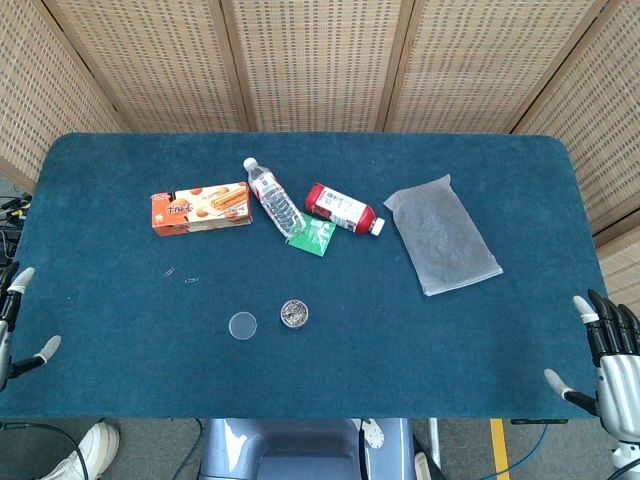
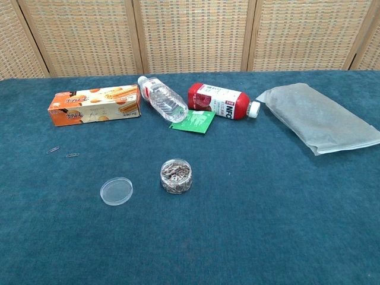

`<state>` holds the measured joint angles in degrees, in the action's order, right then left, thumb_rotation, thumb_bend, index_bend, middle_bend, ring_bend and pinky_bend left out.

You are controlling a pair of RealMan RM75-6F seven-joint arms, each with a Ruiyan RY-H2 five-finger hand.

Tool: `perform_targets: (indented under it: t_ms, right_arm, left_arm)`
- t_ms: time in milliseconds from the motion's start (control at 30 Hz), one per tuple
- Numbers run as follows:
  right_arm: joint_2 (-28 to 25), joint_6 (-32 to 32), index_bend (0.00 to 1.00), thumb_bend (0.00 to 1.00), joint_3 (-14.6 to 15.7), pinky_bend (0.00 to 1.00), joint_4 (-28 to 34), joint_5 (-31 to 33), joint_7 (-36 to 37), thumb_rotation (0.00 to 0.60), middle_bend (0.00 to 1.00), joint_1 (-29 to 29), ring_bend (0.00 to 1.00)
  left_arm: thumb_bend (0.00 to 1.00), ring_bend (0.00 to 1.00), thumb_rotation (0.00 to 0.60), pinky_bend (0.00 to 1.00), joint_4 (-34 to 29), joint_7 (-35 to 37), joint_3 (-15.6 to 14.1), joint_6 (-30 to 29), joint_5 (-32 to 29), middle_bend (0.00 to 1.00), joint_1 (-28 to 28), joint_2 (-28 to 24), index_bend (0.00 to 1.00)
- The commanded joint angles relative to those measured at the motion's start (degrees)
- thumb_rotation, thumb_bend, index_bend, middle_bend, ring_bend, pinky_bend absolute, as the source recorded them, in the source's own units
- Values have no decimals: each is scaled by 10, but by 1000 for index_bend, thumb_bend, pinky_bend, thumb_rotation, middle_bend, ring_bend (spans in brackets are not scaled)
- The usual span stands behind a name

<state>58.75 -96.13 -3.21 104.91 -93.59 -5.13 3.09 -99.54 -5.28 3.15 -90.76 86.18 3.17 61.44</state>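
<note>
My left hand (image 1: 15,325) sits off the left edge of the table (image 1: 120,380), fingers spread, holding nothing; seen only in head view. My right hand (image 1: 605,360) is off the right edge near the front corner, fingers apart, also holding nothing. Neither touches any object. Mid-front of the table: a small clear jar (image 1: 294,314) (image 2: 176,176) full of paper clips, upright, lid off. Its clear round lid (image 1: 242,325) (image 2: 116,191) lies flat just left of it, apart, not touching. Two loose paper clips (image 1: 180,276) (image 2: 63,152) lie further left, near my left hand's side. Farther back: orange biscuit box (image 1: 200,209) (image 2: 95,105) on its side; clear water bottle (image 1: 274,197) (image 2: 162,98) lying down, angled, right beside the box; green sachet (image 1: 313,237) (image 2: 193,121) flat, tucked at the bottle's base; red juice bottle (image 1: 343,209) (image 2: 222,101) lying down, white cap pointing right, next to the sachet. Grey-clear plastic pouch (image 1: 441,235) (image 2: 320,119) flat on the right side, close to the red bottle's cap.
</note>
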Motion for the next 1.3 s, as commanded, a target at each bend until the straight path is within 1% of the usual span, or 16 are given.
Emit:
perform_targets:
  t_ms: [33, 167, 267, 333, 433, 500, 567, 600, 667, 733, 833, 1033, 1300]
  right_arm:
    - [0, 0, 0, 0, 0, 0, 0, 1, 0, 600, 0, 0, 0]
    - [1, 3, 0, 0, 2, 0, 1, 0, -2, 600, 0, 1, 0]
    - [2, 3, 0, 0, 1, 0, 4, -3, -7, 600, 0, -1, 0]
    - [3, 7, 0, 0, 0, 0, 5, 0, -9, 600, 0, -3, 0]
    - [4, 19, 0, 0, -4, 0, 5, 15, -10, 600, 0, -8, 0]
    - [4, 27, 0, 0, -8, 0, 5, 28, -10, 600, 0, -12, 0]
    - [5, 36, 0, 0, -12, 0, 3, 39, -12, 600, 0, -16, 0]
    - [6, 38, 0, 0, -12, 0, 3, 41, -13, 600, 0, -17, 0]
    - [6, 42, 0, 0, -13, 0, 3, 45, -15, 600, 0, -19, 0]
    - [7, 47, 0, 0, -13, 0, 1, 50, -16, 600, 0, -21, 0]
    - [8, 52, 0, 0, -14, 0, 0, 54, -16, 600, 0, -23, 0]
    - [6, 53, 0, 0, -13, 0, 0, 55, -12, 600, 0, -24, 0]
    - [4, 52, 0, 0, -11, 0, 1, 51, -3, 600, 0, -24, 0]
  left_arm:
    - [218, 0, 600, 0, 2, 0, 0, 4, -1, 0, 1, 1, 0]
    - [217, 0, 600, 0, 17, 6, 1, 24, 0, 0, 13, 6, 0]
    - [218, 0, 600, 0, 34, 1, 10, 64, -13, 0, 38, 21, 0]
    - [219, 0, 600, 0, 52, -2, 22, 97, -23, 0, 64, 38, 37]
    - [223, 0, 600, 0, 80, -1, 42, 168, -45, 0, 116, 69, 212]
    - [236, 0, 600, 0, 102, -11, 54, 214, -61, 0, 151, 94, 298]
    - [261, 0, 600, 0, 138, -43, 67, 256, -77, 0, 191, 137, 376]
    - [277, 0, 600, 0, 151, -54, 71, 265, -88, 0, 201, 152, 407]
    - [300, 0, 600, 0, 168, -72, 77, 283, -105, 0, 217, 176, 424]
    - [323, 0, 600, 0, 196, -101, 87, 310, -136, 0, 242, 213, 424]
    - [375, 0, 600, 0, 222, -127, 93, 323, -165, 0, 260, 247, 424]
    - [383, 0, 600, 0, 250, -162, 93, 327, -207, 0, 272, 285, 438]
    - [385, 0, 600, 0, 286, -169, 96, 337, -249, 0, 282, 315, 441]
